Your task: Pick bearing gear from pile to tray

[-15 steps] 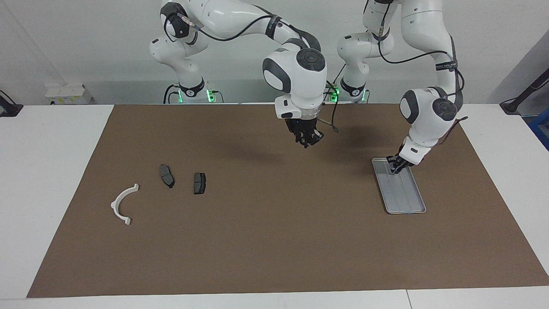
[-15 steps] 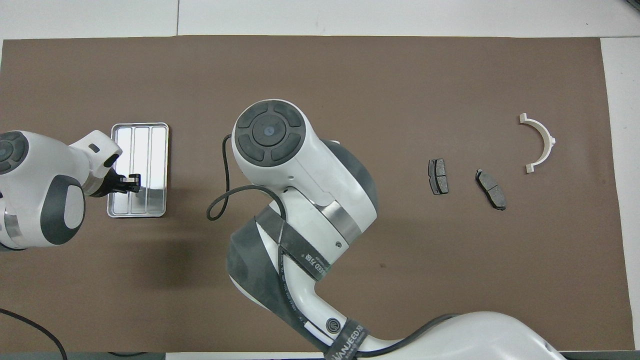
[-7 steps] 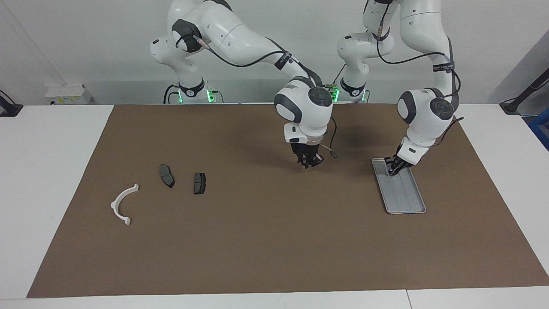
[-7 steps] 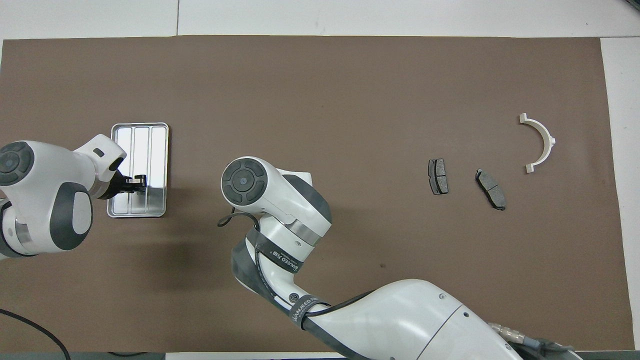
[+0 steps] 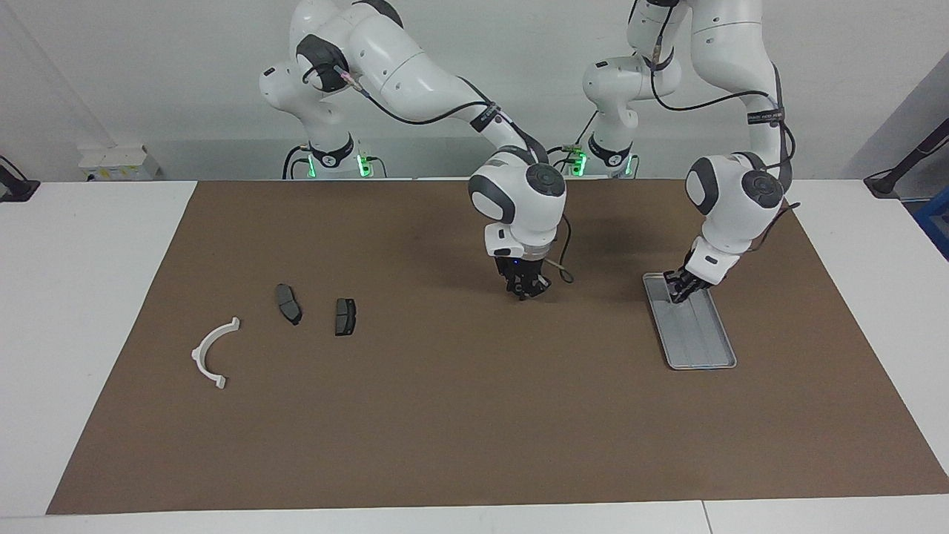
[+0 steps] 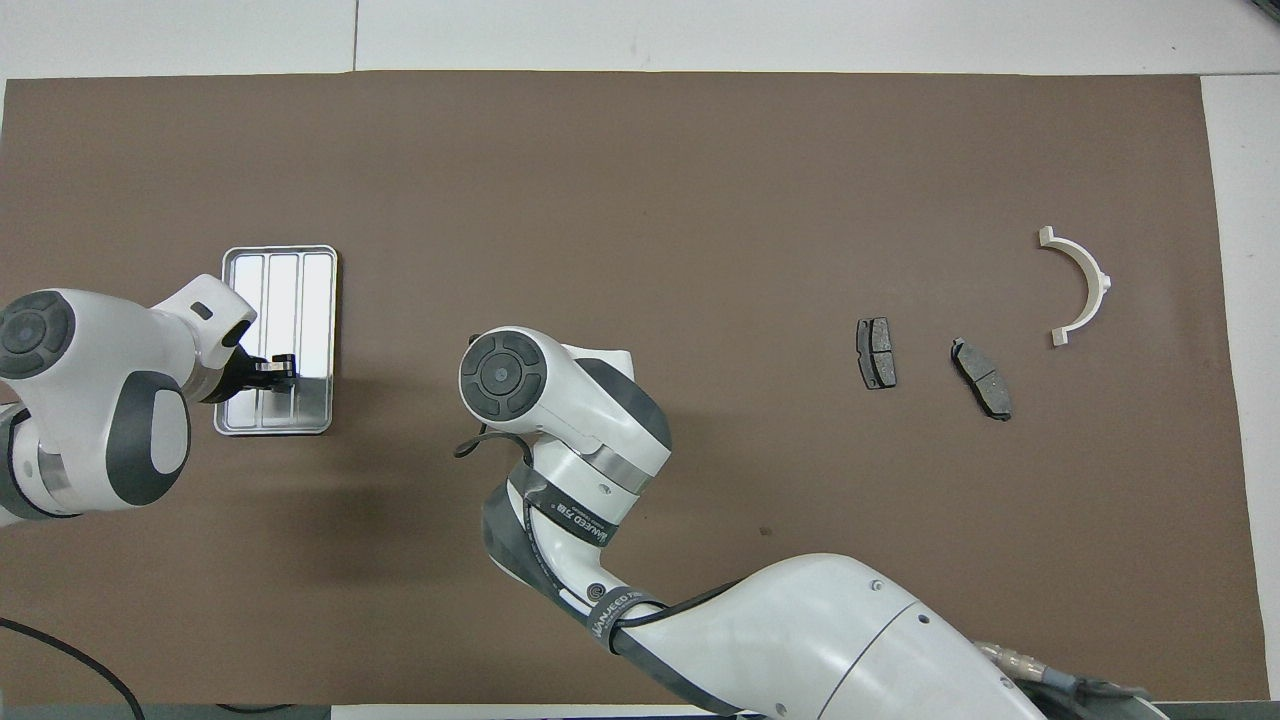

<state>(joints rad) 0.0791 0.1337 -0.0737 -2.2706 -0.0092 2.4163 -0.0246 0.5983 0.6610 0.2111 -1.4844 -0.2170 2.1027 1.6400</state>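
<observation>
The pile lies toward the right arm's end of the mat: a white curved arc and two dark grey pads. The silver ribbed tray sits toward the left arm's end. My left gripper is shut, tips down in the tray's end nearer to the robots. My right gripper hangs low over bare mat between pile and tray; in the overhead view its own wrist hides it. No bearing gear shows; it is hidden.
A brown mat covers most of the white table. A tiny dark speck lies on the mat nearer to the robots than the pads; I cannot tell what it is.
The right arm has dropped its gripper from high over the mat to just above it, in the middle of the table. The left gripper has stayed in the tray's end.
</observation>
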